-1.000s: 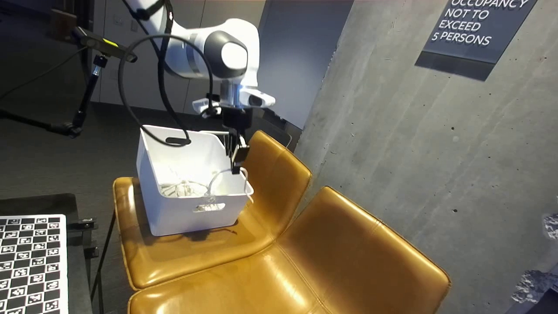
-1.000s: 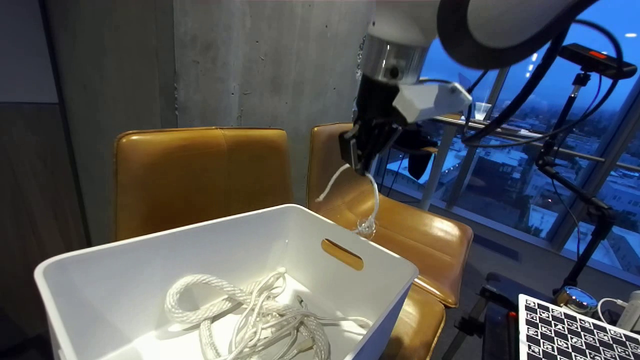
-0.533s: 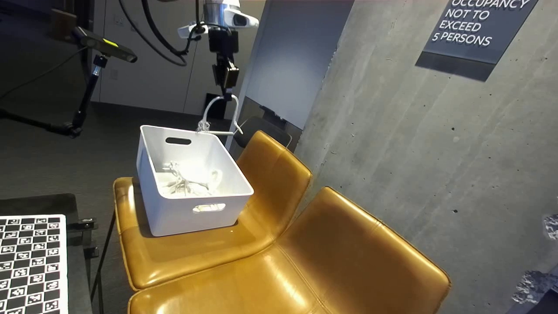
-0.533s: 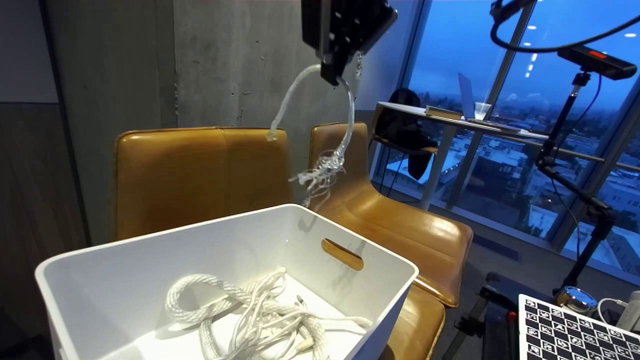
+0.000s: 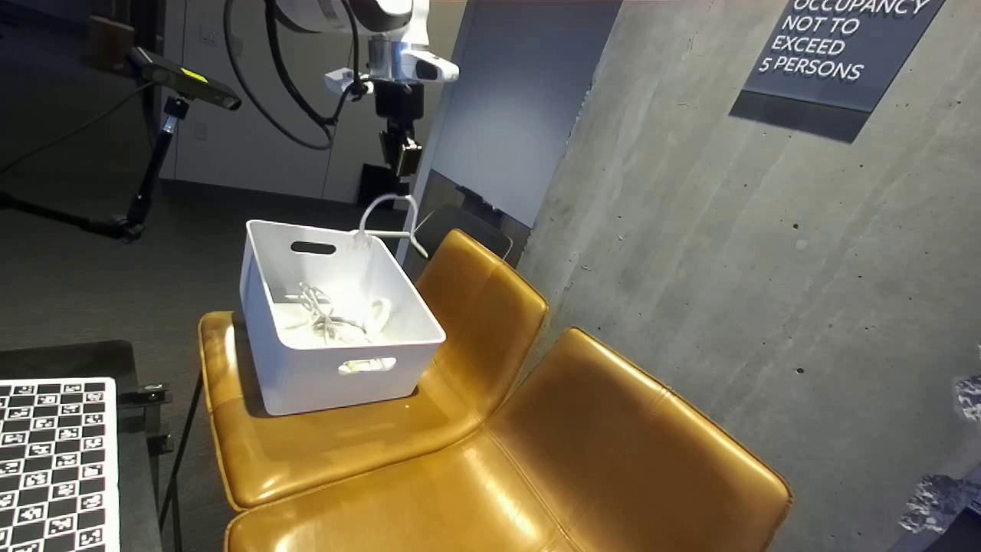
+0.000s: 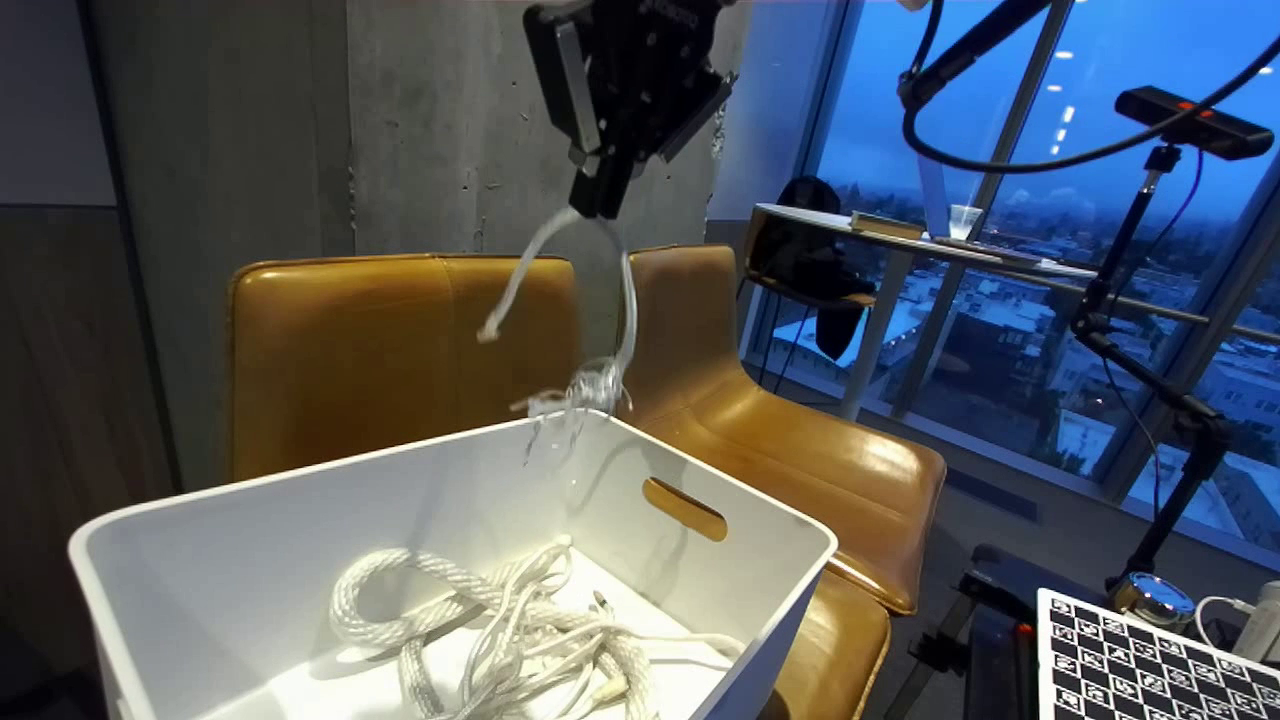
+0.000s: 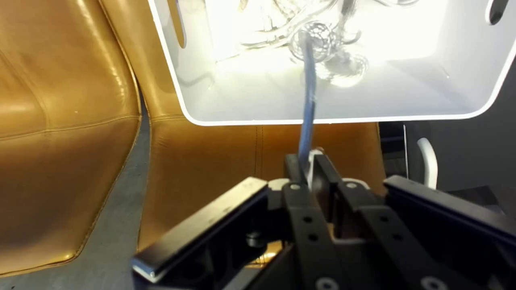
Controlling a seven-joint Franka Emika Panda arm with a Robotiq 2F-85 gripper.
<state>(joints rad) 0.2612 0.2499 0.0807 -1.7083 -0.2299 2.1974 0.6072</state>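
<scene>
My gripper [image 5: 401,188] is shut on a thin white rope [image 5: 416,224] and holds it above the white bin [image 5: 322,387]. In an exterior view the gripper [image 6: 597,195] pinches the rope [image 6: 630,315] partway along, so both ends hang down. One end is short and free; the other ends in a frayed knot near the rim of the bin [image 6: 300,510], at its far corner. In the wrist view the rope [image 7: 308,96] runs from the fingertips [image 7: 307,169] over the bin [image 7: 250,104]. More white ropes, thick and thin, lie tangled [image 6: 520,620] inside the bin.
The bin stands on a tan chair [image 5: 360,441]; another tan chair [image 5: 628,445] is beside it. A concrete wall [image 5: 728,268] rises behind. A patterned board [image 5: 57,468] and a camera on a stand [image 5: 184,80] are nearby; both also show in the other view.
My gripper has risen from low beside the bin's rim, carrying the rope, then dropped slightly over the last half second. The hanging rope has moved over the bin. The ropes inside look unchanged.
</scene>
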